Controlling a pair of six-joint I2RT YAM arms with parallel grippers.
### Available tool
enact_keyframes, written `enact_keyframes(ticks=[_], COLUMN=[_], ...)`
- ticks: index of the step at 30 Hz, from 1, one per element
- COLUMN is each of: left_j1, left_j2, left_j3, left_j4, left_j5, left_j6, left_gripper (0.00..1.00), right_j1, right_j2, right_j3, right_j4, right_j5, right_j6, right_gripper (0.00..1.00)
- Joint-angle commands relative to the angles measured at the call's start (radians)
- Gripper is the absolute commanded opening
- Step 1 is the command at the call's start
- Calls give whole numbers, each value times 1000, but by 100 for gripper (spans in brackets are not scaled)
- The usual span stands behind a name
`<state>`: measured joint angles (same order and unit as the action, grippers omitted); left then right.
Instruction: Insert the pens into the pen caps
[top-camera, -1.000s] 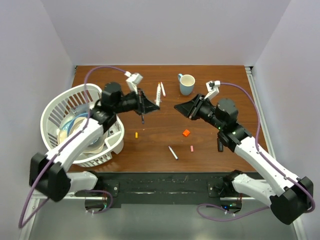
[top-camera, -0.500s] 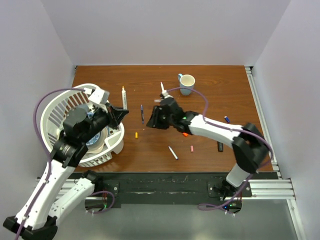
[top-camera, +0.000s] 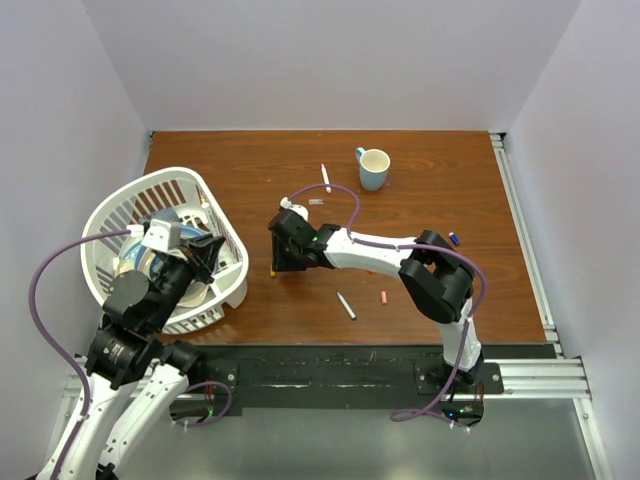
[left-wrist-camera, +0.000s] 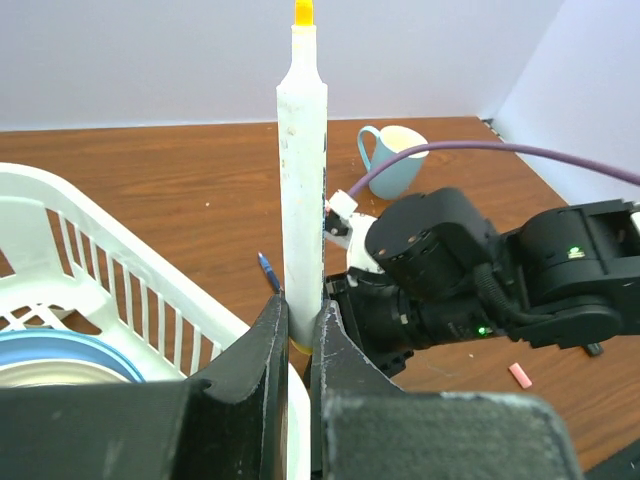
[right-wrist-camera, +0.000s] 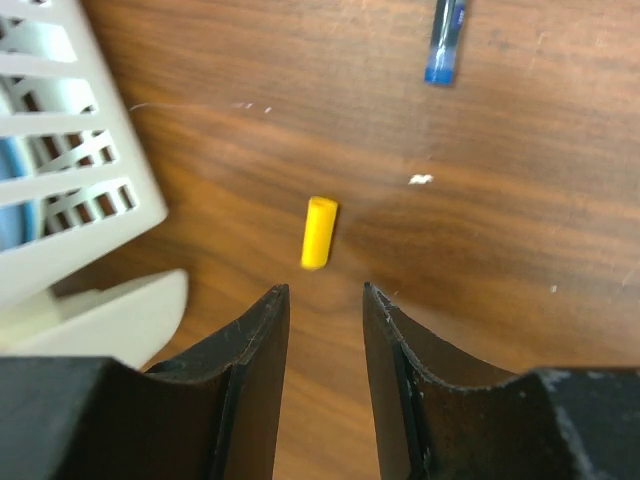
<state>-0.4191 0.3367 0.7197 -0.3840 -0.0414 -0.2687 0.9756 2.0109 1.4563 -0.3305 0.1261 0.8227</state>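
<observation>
Pens (top-camera: 345, 305) and caps (top-camera: 383, 297) dot a brown wooden table (top-camera: 450, 180) (pale walls (top-camera: 330, 60)).

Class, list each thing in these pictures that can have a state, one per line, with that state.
Left gripper: shut on the white marker pen with orange tip.
White marker pen: uncapped, tip bare.
Right gripper: open, aimed at the small yellow plastic cap.
Yellow cap: lying on its side, untouched.
Light blue ceramic mug: upright.
</observation>
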Motion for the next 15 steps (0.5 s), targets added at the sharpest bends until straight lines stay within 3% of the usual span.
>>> enact_keyframes(ticks=[1,15], left_j1=[0,0], left_j2=[-8,-28], left_j3=[-5,-8], left_j4=[33,33], left_j5=[-46,-51], left_j6=[10,10], left_gripper=[0,0], right_j1=[5,20], right_j2=[35,153], right_j3=[85,167], right_j4=[-27,-50], right_j5=[53,52], right_j6=[-45,-128], right_gripper=[39,38])
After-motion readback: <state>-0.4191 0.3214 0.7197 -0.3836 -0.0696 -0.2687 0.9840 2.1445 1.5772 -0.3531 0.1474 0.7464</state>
